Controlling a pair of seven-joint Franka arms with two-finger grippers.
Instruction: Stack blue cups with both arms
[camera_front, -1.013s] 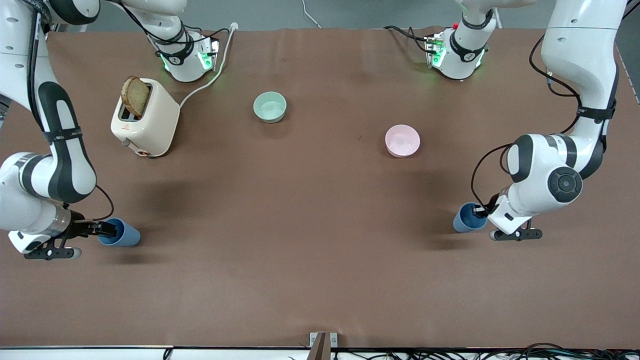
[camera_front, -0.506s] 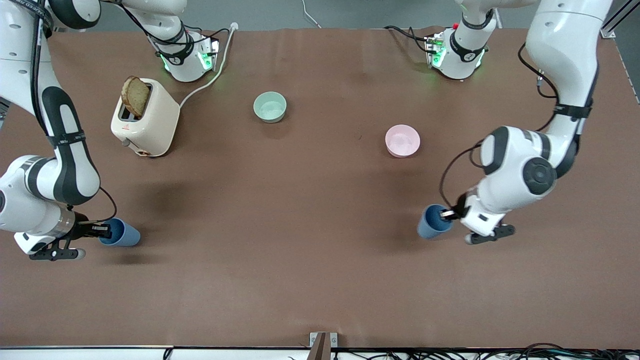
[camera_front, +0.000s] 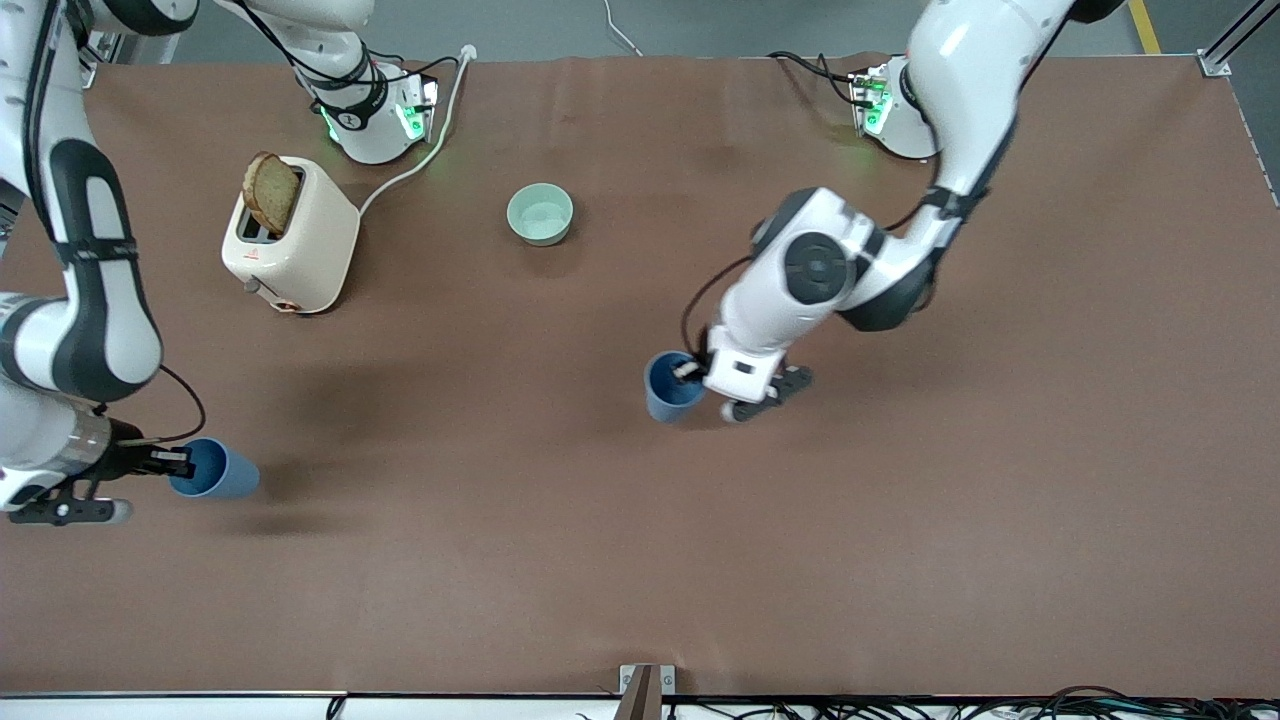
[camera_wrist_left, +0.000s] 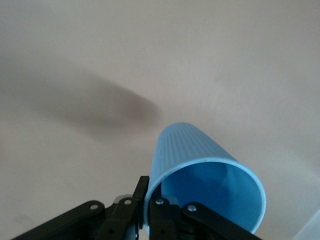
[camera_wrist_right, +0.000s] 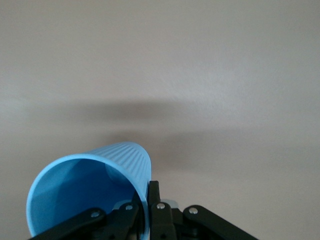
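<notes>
The big brown table has both white robot arms reaching over it, each one holding a cup.

The left arm comes from its base at the top and bends down over the middle of the table. The right arm hangs over its own end of the table.

A cream toaster with a slice of brown bread in it stands near the right arm's base. A small round mint-green bowl sits beside it, more toward the middle.

The left gripper pinches the rim of one small blue plastic cup, one finger inside and one outside. This cup is over the middle of the table.

The right gripper pinches the rim of the other small blue plastic cup the same way. This cup is over the table near the right arm's end.

I think the step now is bringing the cups together. Next, one cup must be set down upright, or held steady. Then the other must line up right over its mouth and slide in.
</notes>
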